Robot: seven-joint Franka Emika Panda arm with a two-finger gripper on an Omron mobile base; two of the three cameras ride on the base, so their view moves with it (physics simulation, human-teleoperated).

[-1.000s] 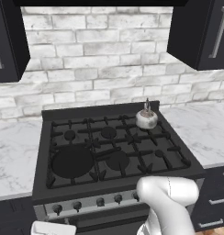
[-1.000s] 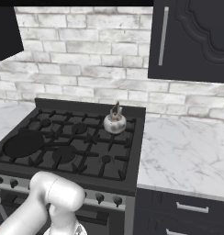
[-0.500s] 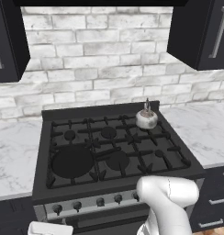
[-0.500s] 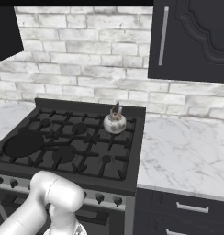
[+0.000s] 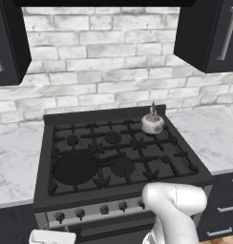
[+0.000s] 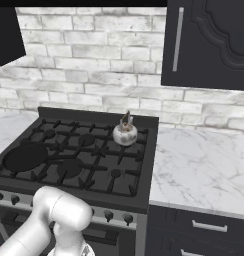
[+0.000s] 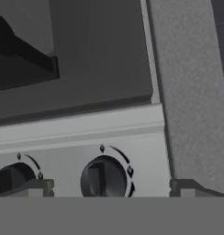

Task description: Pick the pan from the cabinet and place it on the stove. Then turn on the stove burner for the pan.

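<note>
Pan: sits on stove, burner at 8 o'clock; unmoved over the last second. Kettle: 2 o'clock. Gripper: released, jaws wide, flanking knob. Placement judged done; ignition pending.

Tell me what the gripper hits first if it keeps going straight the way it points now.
Most likely a stove knob: it sits between the open gripper's fingertips, on the stove's front panel. How near it is I cannot judge.
</note>
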